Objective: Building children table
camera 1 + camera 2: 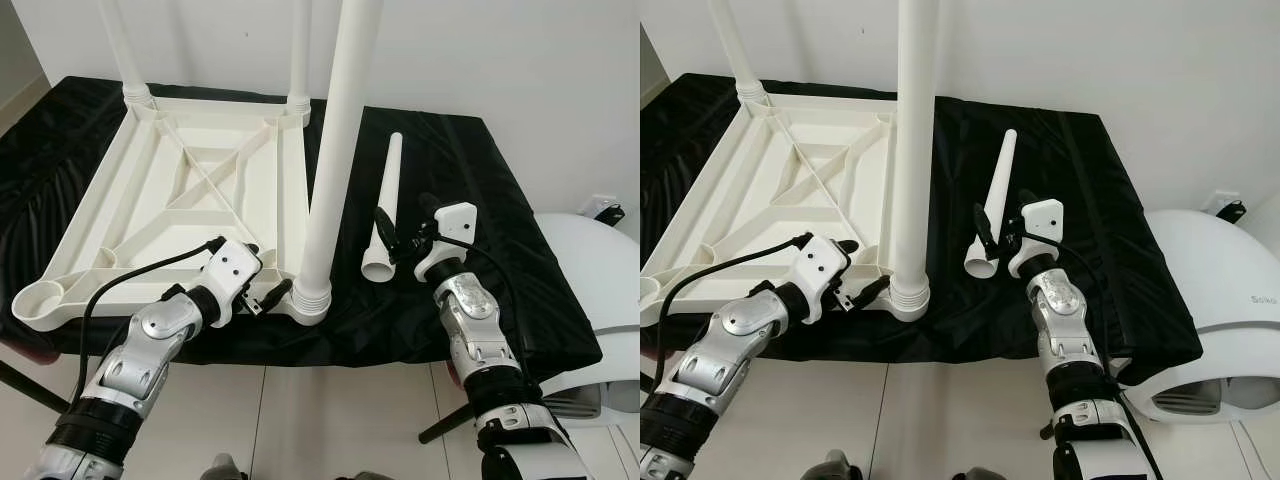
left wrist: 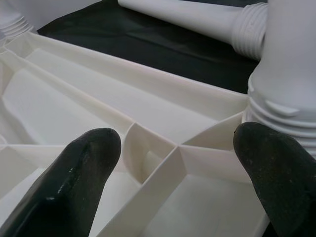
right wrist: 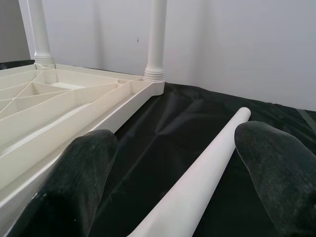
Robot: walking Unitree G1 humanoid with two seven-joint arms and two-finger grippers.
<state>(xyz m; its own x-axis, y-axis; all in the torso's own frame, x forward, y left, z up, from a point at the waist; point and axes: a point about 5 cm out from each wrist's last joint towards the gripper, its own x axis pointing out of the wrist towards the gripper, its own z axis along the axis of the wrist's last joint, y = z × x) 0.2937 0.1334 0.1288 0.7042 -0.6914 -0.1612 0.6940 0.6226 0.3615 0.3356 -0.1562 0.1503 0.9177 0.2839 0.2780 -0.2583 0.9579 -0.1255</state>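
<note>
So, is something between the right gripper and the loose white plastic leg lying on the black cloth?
Nothing visible. The right gripper is open, fingers above the loose white plastic leg.
</note>
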